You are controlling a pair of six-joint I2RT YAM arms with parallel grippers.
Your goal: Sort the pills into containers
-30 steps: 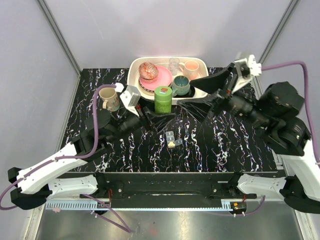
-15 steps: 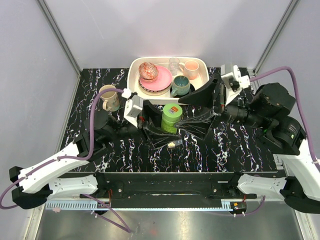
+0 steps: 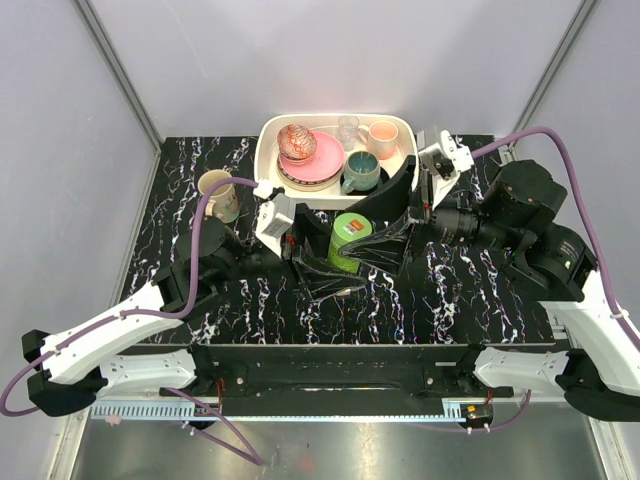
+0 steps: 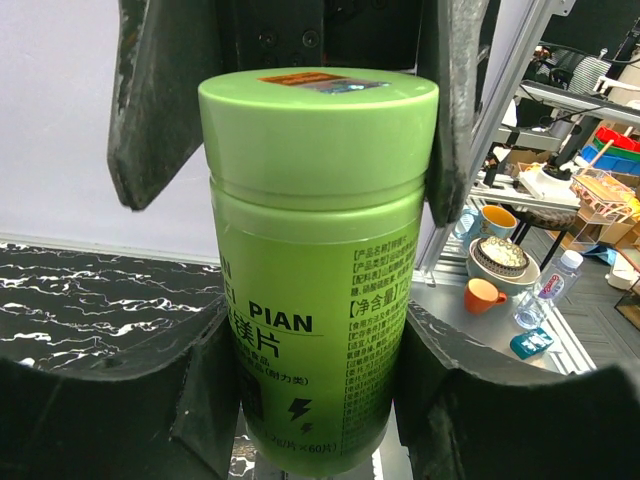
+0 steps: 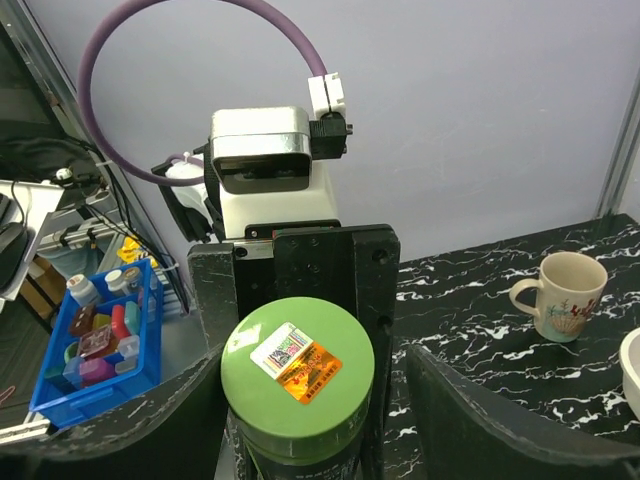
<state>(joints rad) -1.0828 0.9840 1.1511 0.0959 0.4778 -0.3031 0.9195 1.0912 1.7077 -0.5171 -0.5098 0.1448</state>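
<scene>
Two grippers: left gripper [image 4: 318,350] clamped the bottle's body; right gripper [image 5: 312,375] straddled the lid [image 4: 318,95], not clenched.
Bottle [image 3: 350,240]: glossy green plastic cylinder, capped, contents unseen.
Pills, containers: hidden under the arms.

Light even and diffuse, from overhead; no hard shadows. White tray [image 3: 263,155] beyond the left gripper [image 4: 315,390] is close to blown out. Green bottle [image 4: 318,230] between that gripper's fingers: soft sheen on the lid, label sharp; background behind it slightly out of focus. Fingers [image 5: 500,425] of the right gripper [image 5: 300,410] dark, underlit. Wrist views bend straight lines mildly at the edges.
</scene>
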